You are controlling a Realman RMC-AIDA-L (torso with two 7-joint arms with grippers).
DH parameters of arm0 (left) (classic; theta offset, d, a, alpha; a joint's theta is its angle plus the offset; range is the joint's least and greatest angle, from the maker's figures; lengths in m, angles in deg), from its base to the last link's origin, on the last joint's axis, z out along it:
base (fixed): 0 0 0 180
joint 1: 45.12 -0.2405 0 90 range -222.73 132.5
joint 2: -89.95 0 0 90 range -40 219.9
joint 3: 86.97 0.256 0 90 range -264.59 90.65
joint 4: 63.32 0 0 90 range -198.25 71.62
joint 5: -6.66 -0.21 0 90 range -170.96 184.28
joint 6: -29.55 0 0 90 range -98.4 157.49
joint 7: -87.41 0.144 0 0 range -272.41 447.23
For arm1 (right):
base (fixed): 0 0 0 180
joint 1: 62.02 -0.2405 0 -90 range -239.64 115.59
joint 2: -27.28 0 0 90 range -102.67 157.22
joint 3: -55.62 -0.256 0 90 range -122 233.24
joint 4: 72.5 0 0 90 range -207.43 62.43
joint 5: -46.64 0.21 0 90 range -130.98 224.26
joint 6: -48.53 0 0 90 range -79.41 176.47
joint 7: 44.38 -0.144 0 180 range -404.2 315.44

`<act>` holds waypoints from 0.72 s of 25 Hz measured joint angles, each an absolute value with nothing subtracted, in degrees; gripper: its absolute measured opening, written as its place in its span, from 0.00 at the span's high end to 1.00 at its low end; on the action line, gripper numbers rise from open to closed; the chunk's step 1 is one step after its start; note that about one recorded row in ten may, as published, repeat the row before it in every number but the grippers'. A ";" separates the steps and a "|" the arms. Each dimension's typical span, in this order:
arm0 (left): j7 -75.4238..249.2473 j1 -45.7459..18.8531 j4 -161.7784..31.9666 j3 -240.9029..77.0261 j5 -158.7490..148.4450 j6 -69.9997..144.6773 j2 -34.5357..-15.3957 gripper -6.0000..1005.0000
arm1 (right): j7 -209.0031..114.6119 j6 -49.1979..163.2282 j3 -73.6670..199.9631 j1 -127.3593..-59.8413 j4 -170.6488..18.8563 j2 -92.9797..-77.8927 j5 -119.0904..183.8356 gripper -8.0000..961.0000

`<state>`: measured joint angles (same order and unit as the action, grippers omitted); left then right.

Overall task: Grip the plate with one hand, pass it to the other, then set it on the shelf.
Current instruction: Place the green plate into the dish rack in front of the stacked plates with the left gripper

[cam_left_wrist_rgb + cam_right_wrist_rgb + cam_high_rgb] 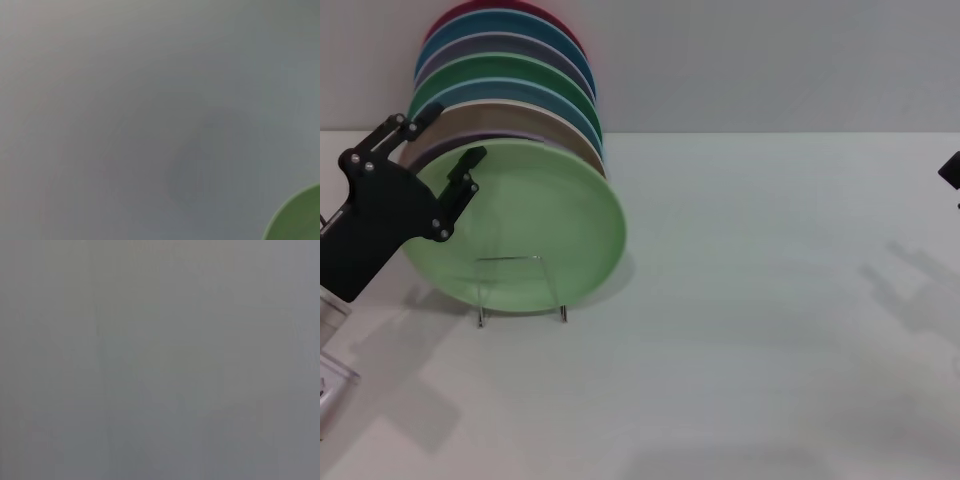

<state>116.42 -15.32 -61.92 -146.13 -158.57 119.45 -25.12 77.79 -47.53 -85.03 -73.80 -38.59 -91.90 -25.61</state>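
Plate (535,225), light green, stands on edge at the near end of the rack (520,290) far left, stiff and slippery, and my opening left gripper (450,140) is letting go of its upper-left rim.

The light-green plate (535,215) stands almost upright in the thin metal wire rack, at the left of the desk, leaning back against a row of coloured plates behind it. It is round, shallow, matte and plain, its face toward the near side.
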 joint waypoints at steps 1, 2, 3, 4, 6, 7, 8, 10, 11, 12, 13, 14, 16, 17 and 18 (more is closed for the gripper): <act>116.42 -15.32 -61.92 -146.13 -158.57 119.45 -25.12 0.64 | 77.79 -47.53 -85.03 -73.80 -38.59 -91.90 -25.61 0.35; 117.13 -15.49 -61.92 -146.12 -158.59 119.32 -25.29 0.61 | 77.79 -47.52 -85.03 -73.80 -38.57 -91.90 -25.61 0.35; 118.62 -15.74 -61.99 -146.10 -158.68 118.87 -25.67 0.57 | 77.79 -47.51 -85.01 -73.81 -38.51 -91.90 -25.61 0.34; 118.62 -15.74 -61.99 -146.10 -158.68 118.87 -25.67 0.55 | 77.79 -47.51 -85.01 -73.81 -38.51 -91.90 -25.61 0.34; 121.31 -16.23 -62.07 -145.84 -158.77 117.31 -26.41 0.52 | 77.80 -47.51 -85.00 -73.80 -38.49 -91.90 -25.61 0.34; 121.31 -16.23 -62.07 -145.84 -158.77 117.31 -26.41 0.51 | 77.80 -47.51 -85.00 -73.80 -38.49 -91.90 -25.61 0.34; 122.57 -16.53 -62.05 -145.76 -158.78 116.55 -26.90 0.49 | 77.80 -47.51 -85.00 -73.80 -38.49 -91.90 -25.60 0.34; 122.63 -16.90 -62.02 -145.71 -158.80 116.51 -27.09 0.46 | 77.80 -47.52 -85.00 -73.80 -38.49 -91.90 -25.60 0.33; 122.62 -17.14 -61.91 -145.67 -158.81 116.65 -27.14 0.44 | 77.79 -47.55 -85.00 -73.80 -38.49 -91.90 -25.60 0.33; 122.62 -17.14 -61.91 -145.67 -158.81 116.65 -27.14 0.43 | 77.79 -47.58 -85.00 -73.81 -38.48 -91.90 -25.60 0.33; 122.62 -17.14 -61.91 -145.67 -158.81 116.65 -27.14 0.41 | 77.80 -47.62 -85.00 -73.81 -38.49 -91.90 -25.60 0.33; 122.62 -17.49 -61.76 -145.67 -158.82 116.90 -27.17 0.40 | 77.79 -47.67 -84.97 -73.80 -38.49 -91.90 -25.60 0.33; 124.51 -18.55 -61.56 -145.71 -158.85 117.74 -27.64 0.38 | 77.79 -47.68 -84.93 -73.80 -38.50 -91.90 -25.60 0.32; 125.55 -19.19 -61.20 -145.69 -158.85 118.06 -27.80 0.38 | 77.79 -47.70 -84.91 -73.79 -38.51 -91.90 -25.60 0.32; 125.55 -19.19 -61.20 -145.69 -158.85 118.06 -27.80 0.37 | 77.79 -47.70 -84.91 -73.79 -38.51 -91.90 -25.60 0.32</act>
<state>125.55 -19.19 -61.20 -145.69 -158.85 118.06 -27.80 77.79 -47.70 -84.91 -73.79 -38.51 -91.90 -25.60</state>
